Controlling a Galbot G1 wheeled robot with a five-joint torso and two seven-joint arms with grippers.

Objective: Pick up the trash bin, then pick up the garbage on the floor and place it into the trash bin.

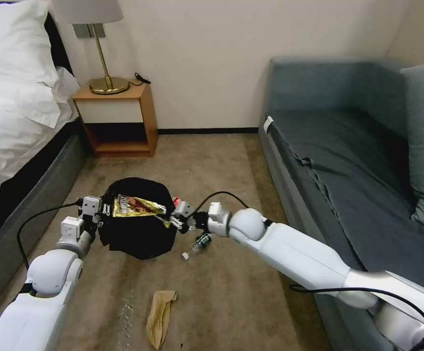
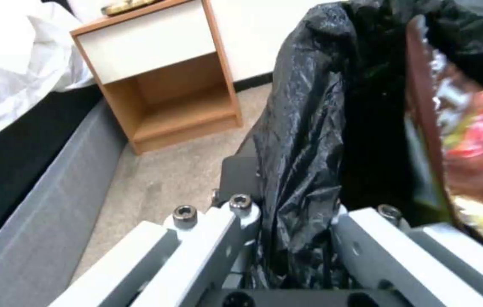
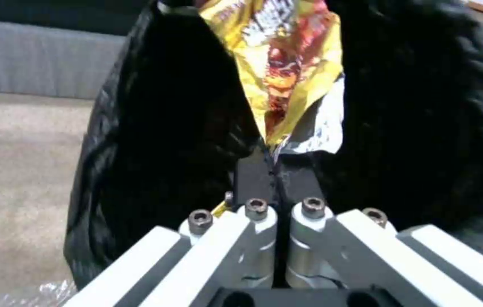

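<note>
- Hanging above the mouth of the small round bin with the glossy black plastic bag liner (image 1: 139, 222), the crinkled yellow foil snack wrapper (image 1: 138, 206) lies flat with its long axis running 9 to 3 o'clock in the head view.
- Right gripper (image 1: 173, 220) sits at the bin's 3 o'clock rim, its jaws pressed fully together on the wrapper's near corner; in the right wrist view the wrapper (image 3: 287, 72) fans away from the closed black fingertips (image 3: 253, 170) straight over the dark opening.
- Left gripper (image 1: 102, 214) is at the bin's 9 o'clock rim, its jaws nipped on a fold of the black liner (image 2: 304, 140), with the bin carried off the beige carpet (image 1: 221, 297).
- Judged from this, the release turns on 1 relation: the wrapper's length reaches from the right gripper toward 9 o'clock across the opening, so most of it is over the bin, but the held corner is at the very rim and could catch there.
- Small clear bottle with the green label (image 1: 198, 243) lies on the carpet at about 4 o'clock from the bin, near the right gripper, long axis tilted 1 to 7 o'clock.
- Flat brown paper bag (image 1: 160, 317) lies at 6 o'clock from the bin, well apart, between the 2 arms.
- Small red packet (image 1: 175, 200) peeks out just beside the right gripper, mostly hidden.
</note>
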